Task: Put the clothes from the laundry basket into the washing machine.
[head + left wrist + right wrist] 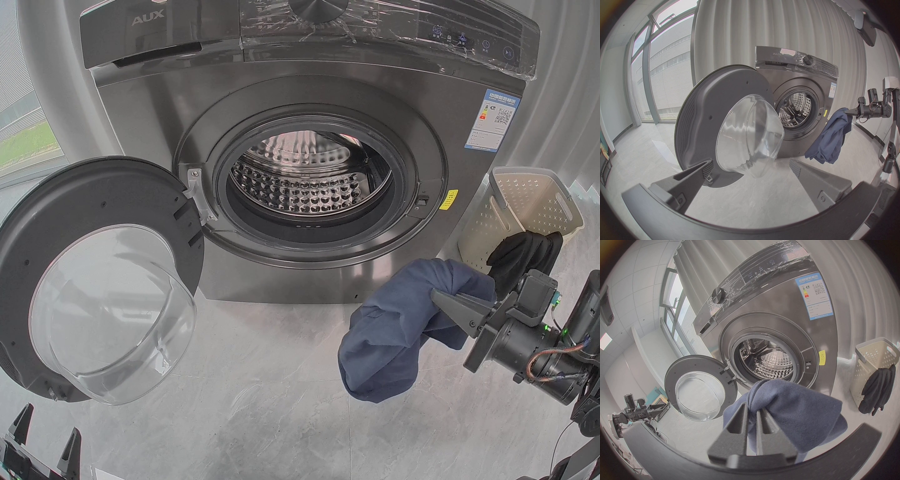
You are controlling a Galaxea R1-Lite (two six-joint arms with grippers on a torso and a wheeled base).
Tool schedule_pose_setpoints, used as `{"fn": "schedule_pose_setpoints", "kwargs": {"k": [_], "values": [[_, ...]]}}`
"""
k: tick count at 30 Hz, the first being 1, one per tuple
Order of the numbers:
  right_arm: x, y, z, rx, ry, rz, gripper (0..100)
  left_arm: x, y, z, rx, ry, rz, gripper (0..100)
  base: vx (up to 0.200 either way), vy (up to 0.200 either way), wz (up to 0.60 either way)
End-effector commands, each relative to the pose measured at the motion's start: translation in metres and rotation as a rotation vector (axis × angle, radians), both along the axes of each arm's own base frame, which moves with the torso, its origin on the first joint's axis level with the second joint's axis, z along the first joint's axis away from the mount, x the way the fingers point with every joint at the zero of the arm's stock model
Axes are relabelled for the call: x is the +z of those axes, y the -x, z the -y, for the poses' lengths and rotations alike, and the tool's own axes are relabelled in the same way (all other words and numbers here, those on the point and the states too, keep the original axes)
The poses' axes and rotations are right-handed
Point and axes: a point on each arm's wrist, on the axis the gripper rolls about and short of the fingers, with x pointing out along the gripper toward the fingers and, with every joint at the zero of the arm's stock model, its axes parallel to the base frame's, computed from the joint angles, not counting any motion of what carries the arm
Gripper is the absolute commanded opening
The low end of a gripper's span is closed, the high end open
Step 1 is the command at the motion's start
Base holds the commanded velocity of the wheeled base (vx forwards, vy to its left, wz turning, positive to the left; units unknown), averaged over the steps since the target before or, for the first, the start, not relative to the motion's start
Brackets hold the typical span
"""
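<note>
The grey washing machine stands ahead with its drum bare inside and its round door swung wide to the left. My right gripper is shut on a blue garment, which hangs above the floor, low and to the right of the drum opening. The same blue garment is pinched between the right fingers. A beige laundry basket sits at the machine's right with a black garment draped over its rim. My left gripper is open near the door's glass bowl.
Pale marbled floor spreads in front of the machine. The open door sticks out over the left part of it. Curtains hang behind the machine, and tall windows stand off to the left.
</note>
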Motion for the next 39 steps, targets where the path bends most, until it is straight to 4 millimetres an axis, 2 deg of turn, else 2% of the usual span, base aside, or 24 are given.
{"fn": "schedule_pose_setpoints", "kwargs": {"k": [1,4,8,9,10,11,12,17,20,21,22,24,29,34,35,37,38,39], "values": [[-0.006,-0.002,-0.008,0.019,0.002,-0.014,0,-0.005,0.000,0.000,-0.001,-0.001,0.000,100,0.000,0.000,0.00],[-0.001,-0.001,-0.012,0.037,-0.028,0.007,0,-0.005,0.000,0.000,0.001,-0.006,0.003,100,0.000,0.000,0.00],[0.002,-0.011,-0.028,0.051,-0.039,0.016,0,0.001,0.001,0.000,0.006,-0.013,0.040,100,0.000,0.000,0.00],[0.004,-0.013,-0.038,0.069,-0.048,0.020,0,0.032,0.009,0.000,-0.019,0.018,0.164,100,0.000,0.000,0.00],[0.004,-0.014,-0.038,0.071,-0.048,0.020,0,0.032,0.009,0.000,-0.019,0.018,0.164,100,0.000,0.000,0.00],[0.008,-0.017,-0.046,0.083,-0.064,0.035,0,0.058,0.014,0.002,-0.101,0.020,0.206,100,0.000,0.000,0.00],[0.011,-0.021,-0.052,0.087,-0.074,0.040,0,0.063,0.010,0.003,-0.167,0.016,0.169,100,0.000,0.000,0.00],[0.023,-0.037,-0.069,0.031,-0.157,0.044,0,0.069,-0.025,0.010,-0.431,0.032,-0.057,100,0.000,0.000,0.00],[0.031,-0.039,-0.077,0.044,-0.206,0.048,0,0.077,-0.050,0.012,-0.526,0.009,-0.110,100,0.000,0.000,0.00],[0.032,-0.039,-0.078,0.046,-0.210,0.052,0,0.078,-0.053,0.012,-0.532,0.006,-0.113,100,0.000,0.000,0.00],[0.034,-0.041,-0.081,0.048,-0.216,0.055,0,0.081,-0.068,0.013,-0.567,-0.005,-0.127,100,0.000,0.000,0.00],[0.033,-0.043,-0.083,0.048,-0.217,0.056,0,0.082,-0.082,0.016,-0.613,0.000,-0.147,100,0.000,0.000,0.00],[0.038,-0.045,-0.086,0.049,-0.238,0.063,0,0.083,-0.110,0.033,-0.768,0.004,-0.192,100,0.000,0.000,0.00],[0.047,-0.047,-0.088,0.056,-0.268,0.083,0,0.083,-0.139,0.052,-0.820,-0.005,-0.262,100,0.000,0.000,0.00],[0.047,-0.047,-0.088,0.056,-0.268,0.083,0,0.083,-0.139,0.052,-0.820,-0.005,-0.262,100,0.000,0.000,0.00],[0.052,-0.049,-0.088,0.060,-0.280,0.097,0,0.079,-0.164,0.069,-0.857,-0.004,-0.307,100,0.000,0.000,0.00],[0.052,-0.049,-0.089,0.061,-0.282,0.098,0,0.079,-0.165,0.069,-0.859,-0.003,-0.308,100,0.000,0.000,0.00],[0.052,-0.049,-0.088,0.061,-0.281,0.098,0,0.076,-0.174,0.077,-0.876,-0.004,-0.315,100,0.000,0.000,0.00]]}}
